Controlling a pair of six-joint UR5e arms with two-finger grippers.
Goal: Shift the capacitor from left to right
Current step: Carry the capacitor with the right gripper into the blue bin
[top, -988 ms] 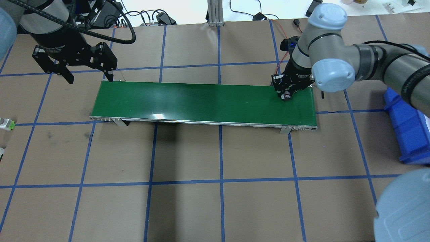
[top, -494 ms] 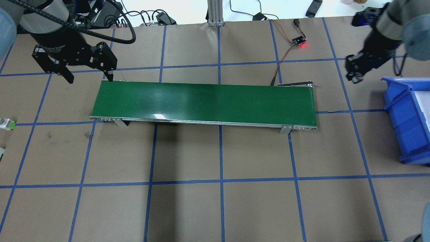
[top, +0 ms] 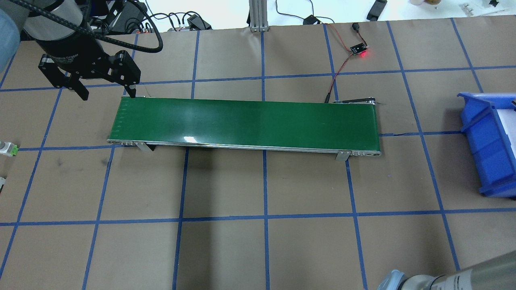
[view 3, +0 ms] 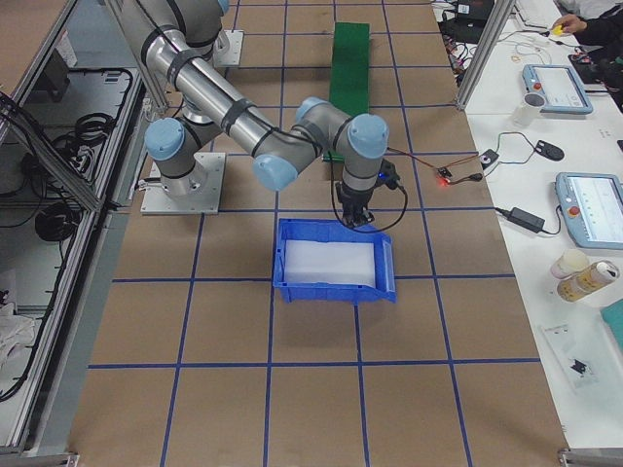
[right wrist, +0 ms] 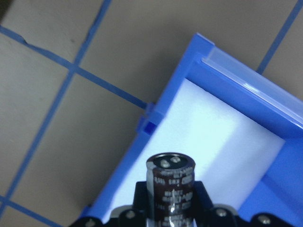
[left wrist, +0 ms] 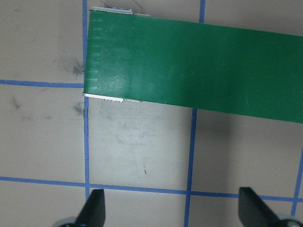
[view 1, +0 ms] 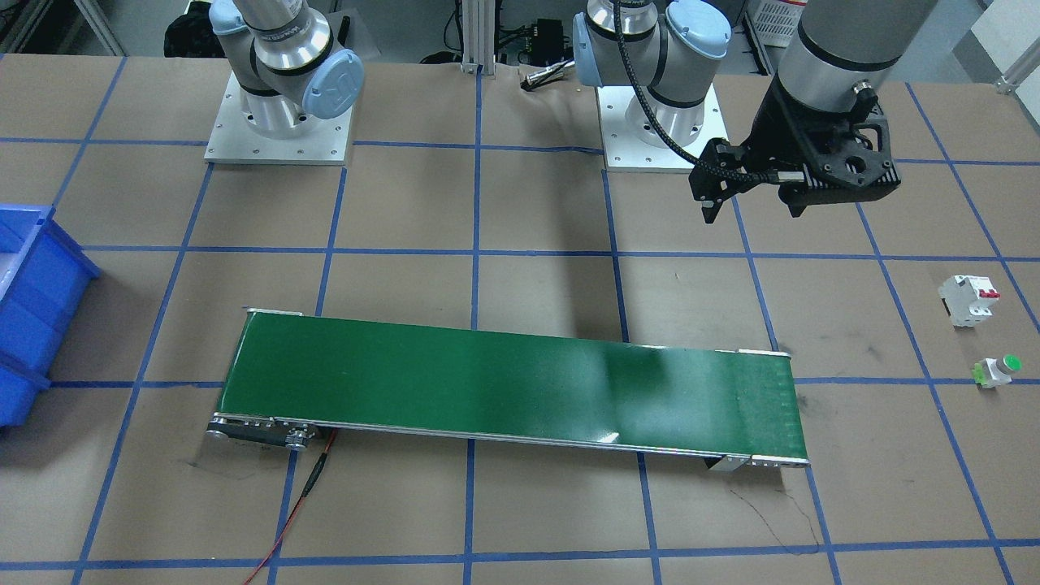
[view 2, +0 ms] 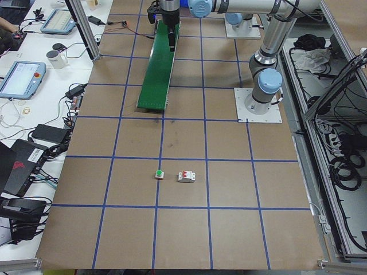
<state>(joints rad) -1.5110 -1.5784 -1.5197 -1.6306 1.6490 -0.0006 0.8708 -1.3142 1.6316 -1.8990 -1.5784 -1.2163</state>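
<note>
The capacitor, a black stubby cylinder with grey markings, stands upright in my right gripper, which is shut on it. It hangs above the rim of the blue bin, over the white lining. In the exterior right view the right gripper is at the bin's far edge. My left gripper is open and empty, above the table near the left end of the green conveyor belt. It also shows in the front view and the left wrist view.
The blue bin stands on the table past the belt's right end. A white breaker and a green push button lie on the table past the belt's left end. A wired sensor with a red light lies behind the belt's right end.
My right arm left the belt's right end, moved right toward the bin and out of the overhead view, with the capacitor. The left arm has not moved.
</note>
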